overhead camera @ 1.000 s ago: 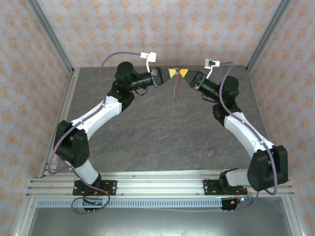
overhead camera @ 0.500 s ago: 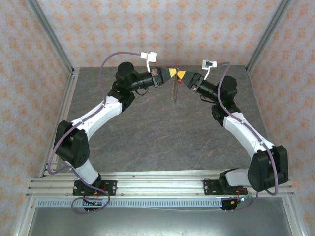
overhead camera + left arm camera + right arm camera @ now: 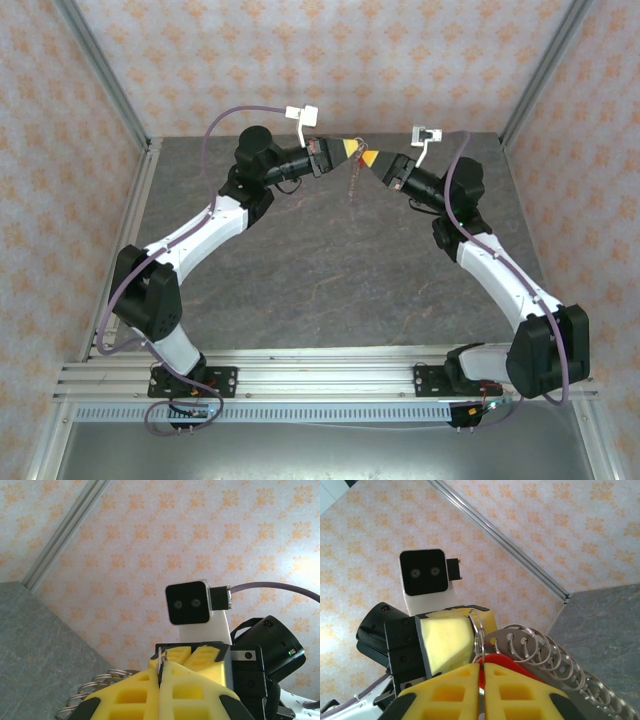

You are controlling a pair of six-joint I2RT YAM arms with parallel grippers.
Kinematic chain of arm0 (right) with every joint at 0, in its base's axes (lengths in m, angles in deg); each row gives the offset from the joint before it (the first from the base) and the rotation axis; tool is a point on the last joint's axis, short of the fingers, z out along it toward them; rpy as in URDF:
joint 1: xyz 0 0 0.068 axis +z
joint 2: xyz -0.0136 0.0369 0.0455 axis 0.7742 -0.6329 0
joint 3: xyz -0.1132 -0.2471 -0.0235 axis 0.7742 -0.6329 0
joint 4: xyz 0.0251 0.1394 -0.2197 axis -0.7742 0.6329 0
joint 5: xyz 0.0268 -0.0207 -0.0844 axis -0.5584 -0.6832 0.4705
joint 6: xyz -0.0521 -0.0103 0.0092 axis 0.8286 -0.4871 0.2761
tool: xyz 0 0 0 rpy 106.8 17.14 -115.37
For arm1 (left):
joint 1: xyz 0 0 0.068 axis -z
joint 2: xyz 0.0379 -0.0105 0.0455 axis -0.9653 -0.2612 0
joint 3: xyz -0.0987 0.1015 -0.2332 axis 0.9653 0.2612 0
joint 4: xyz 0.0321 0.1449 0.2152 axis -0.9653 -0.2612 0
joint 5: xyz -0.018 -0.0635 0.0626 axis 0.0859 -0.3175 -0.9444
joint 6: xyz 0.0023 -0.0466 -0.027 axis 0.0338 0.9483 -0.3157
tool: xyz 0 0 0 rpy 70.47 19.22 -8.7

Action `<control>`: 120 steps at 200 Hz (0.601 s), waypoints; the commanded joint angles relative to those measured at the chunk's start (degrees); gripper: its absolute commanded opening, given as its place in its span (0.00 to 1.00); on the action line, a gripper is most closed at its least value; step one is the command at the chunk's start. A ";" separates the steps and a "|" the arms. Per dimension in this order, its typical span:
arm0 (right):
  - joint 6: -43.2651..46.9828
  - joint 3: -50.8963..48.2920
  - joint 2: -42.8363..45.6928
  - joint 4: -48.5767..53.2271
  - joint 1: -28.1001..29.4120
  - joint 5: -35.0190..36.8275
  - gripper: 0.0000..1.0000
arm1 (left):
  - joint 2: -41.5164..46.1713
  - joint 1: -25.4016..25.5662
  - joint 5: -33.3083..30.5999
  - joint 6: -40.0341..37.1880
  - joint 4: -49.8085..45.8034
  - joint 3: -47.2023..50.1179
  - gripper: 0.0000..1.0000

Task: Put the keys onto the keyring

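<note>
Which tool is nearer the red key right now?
Right. The right tool is shut with the red key at its tips; the left tool grips the keyring just beyond.

upper centre: left gripper (image 3: 349,150) and right gripper (image 3: 370,158) meet tip to tip; thin grey metal keyring (image 3: 354,183) hangs just below them, over the grey marbled table (image 3: 300,265).

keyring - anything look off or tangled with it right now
Nothing broken or spilled. The keyring hangs in the air above the table, its string of small rings dangling loose below where the left jaws pinch its top loop. The right jaws, shut on the red key, sit close against that loop.
</note>
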 commanded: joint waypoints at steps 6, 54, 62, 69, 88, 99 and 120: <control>0.58 -0.55 1.01 -1.85 0.11 -0.66 0.01 | 1.03 0.26 -0.73 -0.09 2.89 -1.79 0.00; -0.13 -1.26 1.16 -2.98 0.18 -1.48 0.00 | 1.20 0.28 -0.90 -0.18 2.89 -1.79 0.00; 0.13 -1.52 1.44 -2.97 0.10 -1.55 0.00 | 1.24 0.28 -1.07 -0.18 2.90 -1.79 0.00; 0.10 -1.78 1.68 -2.94 0.16 -1.57 0.00 | 1.21 0.29 -1.16 -0.26 2.78 -1.79 0.00; 0.18 -2.69 1.82 -2.93 0.11 -1.80 0.00 | 1.19 0.28 -1.26 -0.35 2.65 -1.89 0.00; 0.16 -3.42 1.94 -3.02 0.18 -1.88 0.00 | 1.08 0.28 -1.25 -0.26 2.83 -1.88 0.00; 1.42 -4.89 3.14 -1.84 0.14 -1.28 0.00 | 0.94 0.28 -1.16 -0.26 2.87 -2.01 0.00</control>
